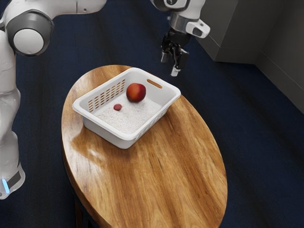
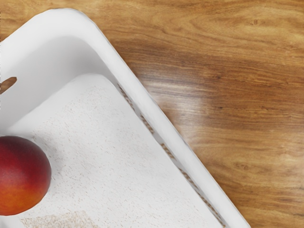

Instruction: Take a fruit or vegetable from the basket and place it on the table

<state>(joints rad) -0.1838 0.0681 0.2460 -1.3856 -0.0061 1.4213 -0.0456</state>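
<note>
A wooden oval table (image 1: 183,161) holds a white plastic basket (image 1: 107,135), upright near its far left edge. Inside lie two fruits: a large red-orange nectarine (image 1: 136,92), toward the far right end, and a small dark-red fruit (image 1: 118,107), nearer and to the left, apart from it. The black gripper (image 1: 169,65) hangs above and beyond the basket's far right end, fingers apart, with nothing between them.

The nectarine is probably the easier pick, but the hand is off to one side of it; in the wrist view the fruit is cut off at the edge. Coming straight down from here could miss it, or strike the rim (image 2: 156,116) and tip or push the basket. An off-centre squeeze on that round, smooth skin could send it rolling into a wall. Lifted too low, it may knock the rim; released too high, it could roll off the table.
</note>
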